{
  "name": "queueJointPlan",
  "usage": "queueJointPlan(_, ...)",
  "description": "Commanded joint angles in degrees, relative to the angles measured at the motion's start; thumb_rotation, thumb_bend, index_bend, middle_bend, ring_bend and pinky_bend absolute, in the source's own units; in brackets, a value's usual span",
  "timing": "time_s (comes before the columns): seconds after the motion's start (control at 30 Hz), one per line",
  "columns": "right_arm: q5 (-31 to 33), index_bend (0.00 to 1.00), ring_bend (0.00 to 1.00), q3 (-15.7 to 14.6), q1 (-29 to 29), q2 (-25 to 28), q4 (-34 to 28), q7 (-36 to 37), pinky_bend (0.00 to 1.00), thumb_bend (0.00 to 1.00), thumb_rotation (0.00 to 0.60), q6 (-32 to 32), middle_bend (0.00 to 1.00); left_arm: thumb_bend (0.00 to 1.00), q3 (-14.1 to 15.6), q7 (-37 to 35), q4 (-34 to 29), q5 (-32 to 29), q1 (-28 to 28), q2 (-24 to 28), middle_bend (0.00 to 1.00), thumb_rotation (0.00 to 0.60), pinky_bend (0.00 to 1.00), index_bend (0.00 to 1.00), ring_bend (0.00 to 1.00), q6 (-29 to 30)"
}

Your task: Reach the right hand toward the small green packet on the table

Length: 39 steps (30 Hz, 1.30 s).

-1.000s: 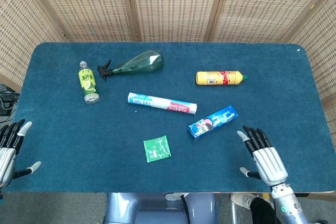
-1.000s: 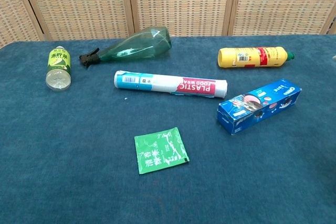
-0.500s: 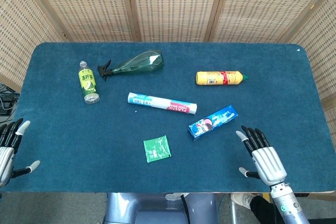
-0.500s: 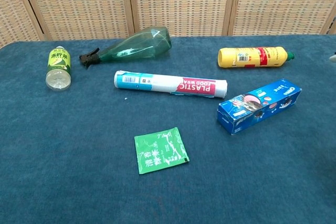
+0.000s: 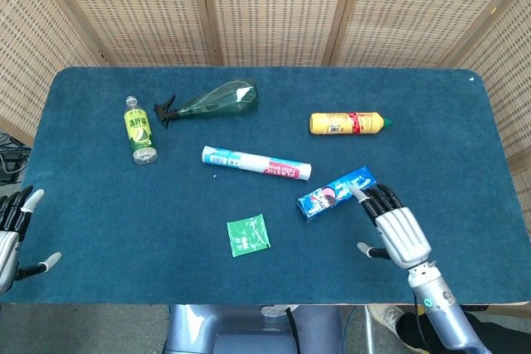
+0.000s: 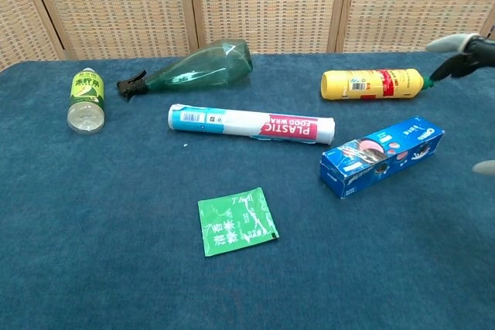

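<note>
The small green packet [image 5: 249,235] [image 6: 236,222] lies flat near the table's front edge, a little left of centre. My right hand [image 5: 393,227] hovers open to its right, fingers spread, with its fingertips [image 6: 462,52] beside the right end of the blue cookie box [image 5: 336,192] [image 6: 382,157]. A clear gap separates this hand from the packet. My left hand [image 5: 15,228] is open at the front left corner, holding nothing, and is not in the chest view.
A plastic wrap roll [image 5: 255,162] lies mid-table behind the packet. A yellow bottle [image 5: 348,123] is at the back right. A green spray bottle [image 5: 211,100] and a small green-labelled bottle [image 5: 139,129] lie at the back left. Wicker screens [image 5: 274,6] stand behind.
My right hand has moved left and forward over the table, from the front right edge to beside the cookie box; its fingertips now show in the chest view. The left hand has barely moved.
</note>
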Motion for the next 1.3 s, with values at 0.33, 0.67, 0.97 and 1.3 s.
queueJointPlan(0.33,12.3,0.00,0.96,2.6,10.6,-7.4,-9.0,-20.4,0.78,0.37,0.600,-16.9,0.94,0.08,-0.4,-0.1,0.4,-0.3,0.0,-0.5,0.00,0.590,0.00,0.00,0.00,0.3)
queueJointPlan(0.67,27.7,0.04,0.98,2.0,16.4,-12.3,-12.8,-35.5,0.81,0.56,0.600,-21.3,0.96,0.08,-0.5,-1.2,1.3,-0.8,-0.3,-0.5,0.00,0.587,0.00,0.00,0.00,-0.4)
queueJointPlan(0.97,37.2,0.06,0.99,0.1,20.5,-15.4,-14.5,-44.2,0.81,0.67,0.600,-19.4,0.96,0.08,-0.4,-2.0,1.0,-0.7,-0.3,-0.2,0.00,0.586,0.00,0.00,0.00,-0.4)
queueJointPlan(1.3,46.8,0.13,1.00,-1.5,25.4,-22.3,-12.2,-48.8,0.83,0.78,0.600,-17.6,0.98,0.08,-0.5,-2.3,0.7,-0.4,-0.3,0.0,0.00,0.588,0.00,0.00,0.00,-0.1)
